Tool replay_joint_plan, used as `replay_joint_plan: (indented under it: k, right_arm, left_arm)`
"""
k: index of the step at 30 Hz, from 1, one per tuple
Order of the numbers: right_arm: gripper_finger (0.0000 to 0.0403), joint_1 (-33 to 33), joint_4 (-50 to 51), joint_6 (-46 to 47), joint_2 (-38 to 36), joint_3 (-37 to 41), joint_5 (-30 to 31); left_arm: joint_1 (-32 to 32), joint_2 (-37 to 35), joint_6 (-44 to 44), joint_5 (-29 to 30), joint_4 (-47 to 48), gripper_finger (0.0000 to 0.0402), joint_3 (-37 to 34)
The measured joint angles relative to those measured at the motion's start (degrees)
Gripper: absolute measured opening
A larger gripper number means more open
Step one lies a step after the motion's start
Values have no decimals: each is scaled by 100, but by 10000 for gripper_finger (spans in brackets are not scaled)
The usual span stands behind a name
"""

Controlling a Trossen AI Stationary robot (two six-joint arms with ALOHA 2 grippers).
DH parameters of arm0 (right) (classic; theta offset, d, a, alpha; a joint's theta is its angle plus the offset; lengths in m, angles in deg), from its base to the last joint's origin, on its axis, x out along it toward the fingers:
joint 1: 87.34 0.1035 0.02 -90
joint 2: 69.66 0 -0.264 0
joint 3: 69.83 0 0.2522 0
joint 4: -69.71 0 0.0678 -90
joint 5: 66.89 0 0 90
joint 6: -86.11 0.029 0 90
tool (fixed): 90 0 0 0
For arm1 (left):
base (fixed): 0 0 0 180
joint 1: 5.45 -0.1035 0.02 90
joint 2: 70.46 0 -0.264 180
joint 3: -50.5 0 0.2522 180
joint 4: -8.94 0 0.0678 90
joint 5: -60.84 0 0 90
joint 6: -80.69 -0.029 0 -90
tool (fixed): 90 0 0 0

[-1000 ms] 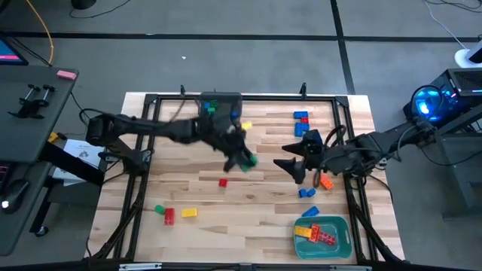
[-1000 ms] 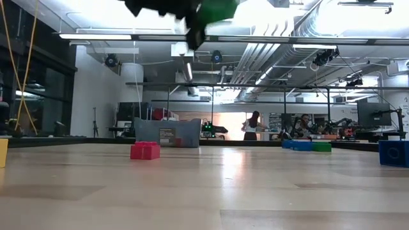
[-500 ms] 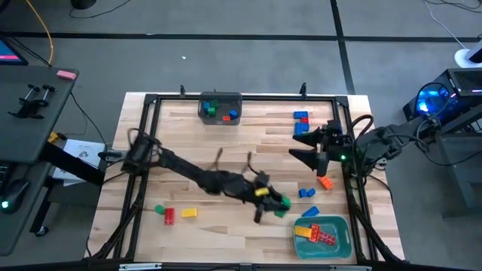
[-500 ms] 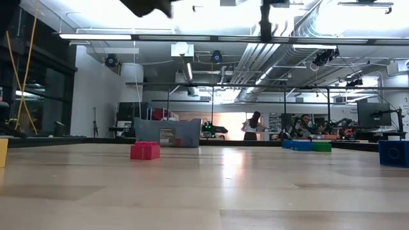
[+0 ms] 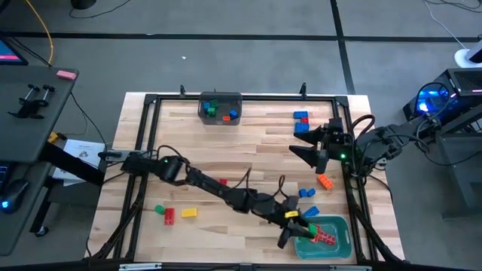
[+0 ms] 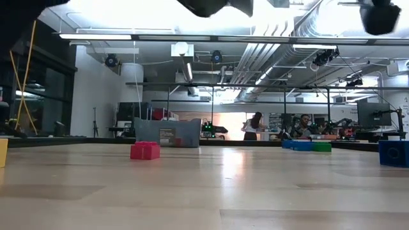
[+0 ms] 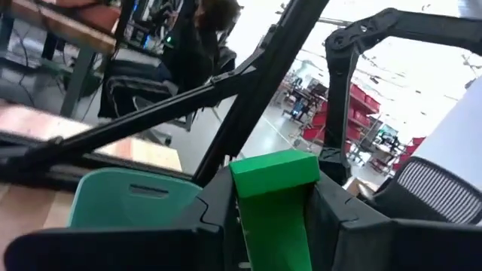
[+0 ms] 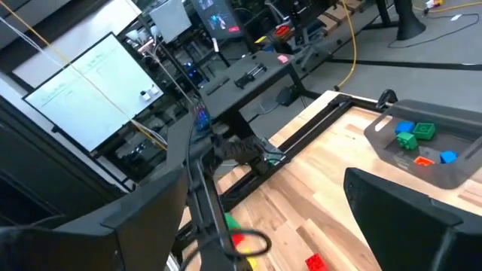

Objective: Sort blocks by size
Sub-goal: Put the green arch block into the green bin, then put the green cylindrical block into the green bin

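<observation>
A: What is hard to make out from where you are standing?

B: The left gripper (image 5: 295,228) is stretching across the wooden table (image 5: 248,162) to the rim of the shallow teal plastic tray (image 5: 337,242) near the front right corner. From above its fingers are just a dark tangle. Its own camera is showing it better: the two dark fingers are clamping a green studded plastic brick (image 7: 273,205), with the tray's teal rim just beyond.

A: And the table-level camera?

B: It is only catching dark, blurred arm parts along the upper edge. One red studded brick (image 6: 145,150) is sitting on the boards, and a yellow one is cut off at the frame's edge.

A: What are the containers holding?

B: The teal tray is holding a red brick (image 5: 325,238) and something yellow, partly covered by the arm. The dark grey plastic bin (image 5: 220,108) at the far edge is holding small green, red and blue bricks.

A: Where are the other blocks?

B: Loose blue bricks (image 5: 301,117) are lying near the far right; an orange brick (image 5: 325,181) and more blue ones are lying nearer the tray. A green, a red and a yellow brick (image 5: 188,213) are lying close together at the front left.

A: The right arm?

B: The right gripper (image 5: 305,150) is hanging over the table's right side, jaws spread wide, holding nothing.
</observation>
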Motion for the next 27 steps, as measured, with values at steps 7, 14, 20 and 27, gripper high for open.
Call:
replay_joint_plan:
  k: [7,14,20,27]
  right_arm:
    - [353,0,-30,-1,0,0,27]
    - [353,0,-42,-91,2,0,-12]
    - [353,0,-39,-195,0,0,-17]
    - [353,0,-34,-258,-9,0,-49]
  left_arm:
    - [40,502,-375,130,355,140,469]
    - [-5,499,-539,210,583,223,478]
    - [-345,27,32,-1302,1571,249,478]
    - [-1009,-1577,-1645,-1806,5903,245,293]
